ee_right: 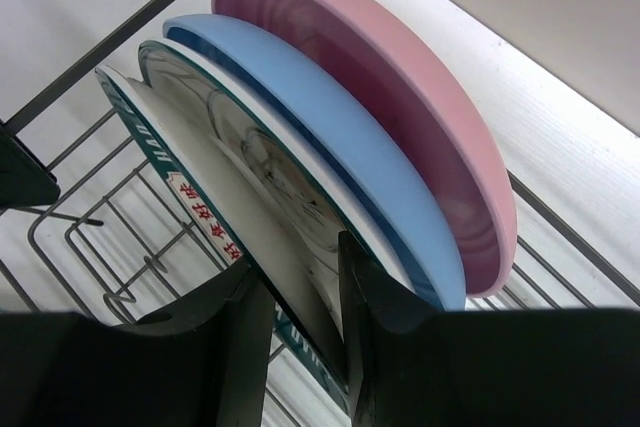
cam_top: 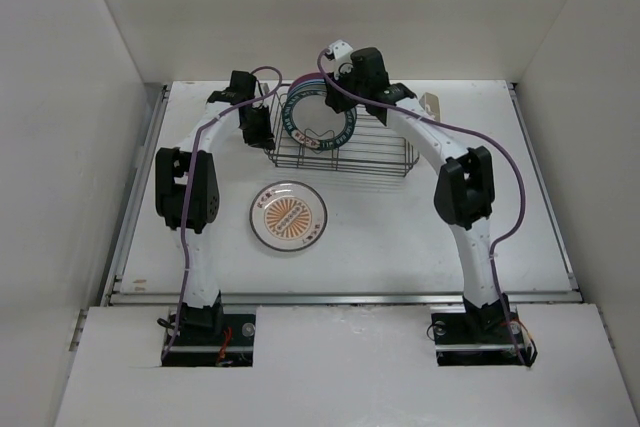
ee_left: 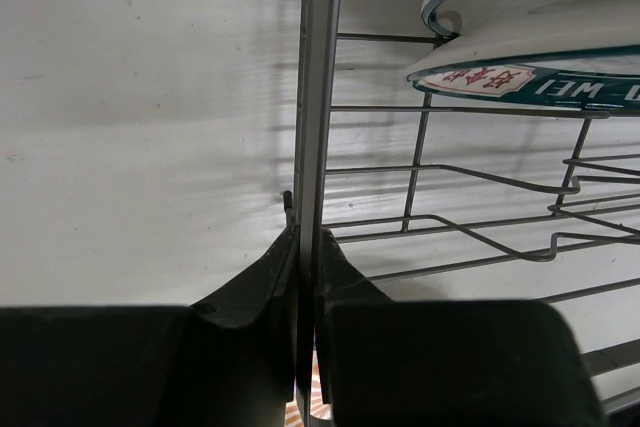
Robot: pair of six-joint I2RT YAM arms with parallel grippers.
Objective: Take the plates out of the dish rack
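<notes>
Tabletop (cam_top: 400,237), white, carrying the dish rack (cam_top: 385,162) at its far middle and, well apart on the near side, the orange sunburst plate (cam_top: 288,215) lying flat, judged already unloaded. Four plates stand on edge between the rack's dividers, packed close at its left end: from the near face back, the teal-ring plate (ee_right: 200,207), a white plate with a dark outline drawing (ee_right: 280,172), the blue plate (ee_right: 330,147) and the pink plate (ee_right: 400,117).

The left claw (ee_left: 308,247) is clenched on the upright rim wire at the rack's left end, presumably to hold the light wire basket in place so that it neither slides nor lifts while a plate is drawn out.

The right claw (ee_right: 305,297) reaches down from above with one finger on either face of the teal-ring plate's upper edge, and appears closed on it. As the outermost plate it has a free front face, which leaves room for a finger. Step judged: grasp made, lift not yet begun. A straight upward pull should clear the dividers.
</notes>
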